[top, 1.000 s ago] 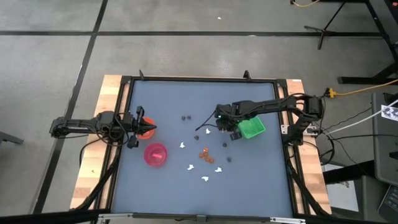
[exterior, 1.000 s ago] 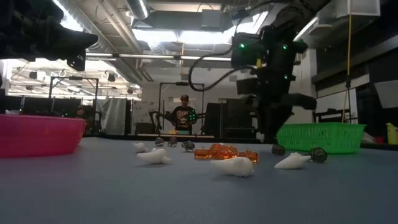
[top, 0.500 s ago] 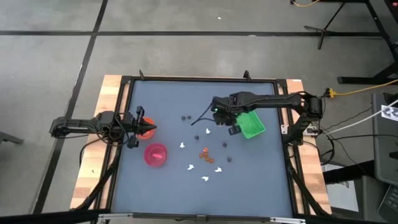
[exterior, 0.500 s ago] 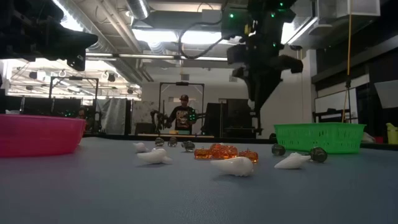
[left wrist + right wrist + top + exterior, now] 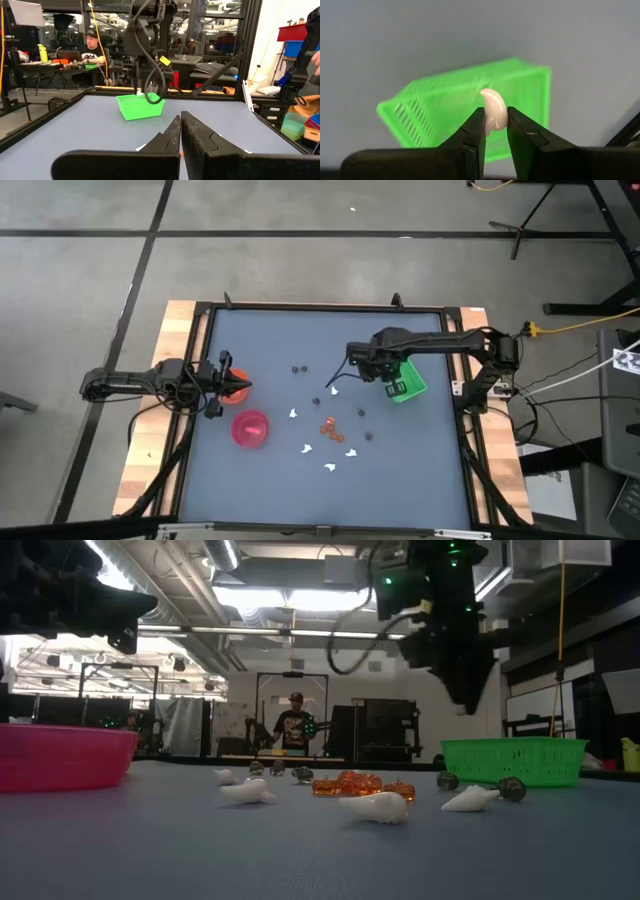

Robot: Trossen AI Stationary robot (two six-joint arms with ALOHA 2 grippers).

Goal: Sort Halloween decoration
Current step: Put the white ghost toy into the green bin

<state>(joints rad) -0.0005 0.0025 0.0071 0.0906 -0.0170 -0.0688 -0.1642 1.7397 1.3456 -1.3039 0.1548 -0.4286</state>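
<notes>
Green square mesh plastic tray (image 5: 470, 120) directly below the right claw (image 5: 495, 131), which hangs over it clamped on a small white curved tooth-like decoration piece (image 5: 493, 111), long axis upright between the fingers. Left claw (image 5: 180, 131) pressed shut and empty, far across the blue-grey table (image 5: 270, 350). Tray's inside hidden behind its mesh wall; tiny pieces (image 5: 330, 430) scattered well aside, hard to tell apart.

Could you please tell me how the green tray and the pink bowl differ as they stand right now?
The green tray is square with slatted mesh walls; the pink bowl is round and solid-walled. The right gripper, shut on a white piece, hangs above the green tray; nothing hangs above the pink bowl, and the shut left gripper rests beside it. Both sit on the table.
</notes>
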